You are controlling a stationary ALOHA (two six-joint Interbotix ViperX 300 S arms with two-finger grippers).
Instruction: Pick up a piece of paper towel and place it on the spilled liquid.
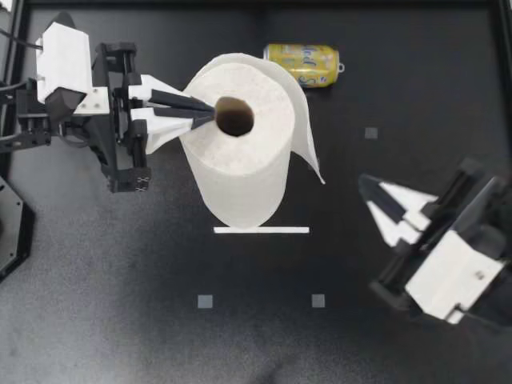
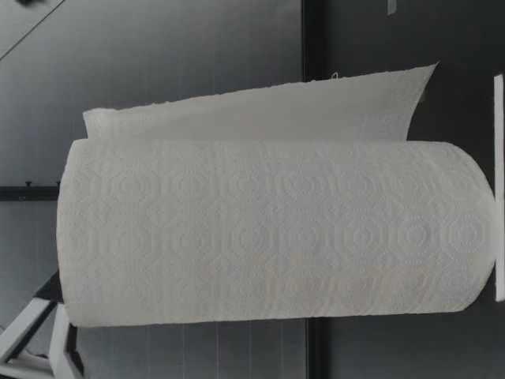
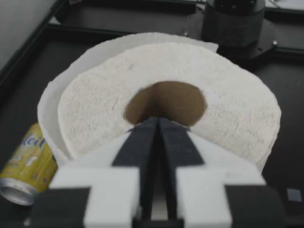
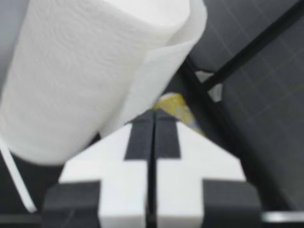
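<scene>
Top view has my left gripper point(image 1: 210, 113), fingers pressed together, at the core of the upright paper towel roll point(image 1: 240, 160) upper centre, my right gripper point(image 1: 366, 186) likewise pressed together lower right; a sideways nudge could topple the roll.

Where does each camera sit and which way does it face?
Top view: above the table, straight down at the paper towel roll and can; my left gripper and right gripper show.
Low view: at table height, facing the roll's side; my left gripper partly by its top.
Left wrist view: from the wrist, along shut fingers at the roll's core.
Right wrist view: from the wrist, along shut fingers toward roll and can.
Shared: the roll in all; the can in all but low.
</scene>
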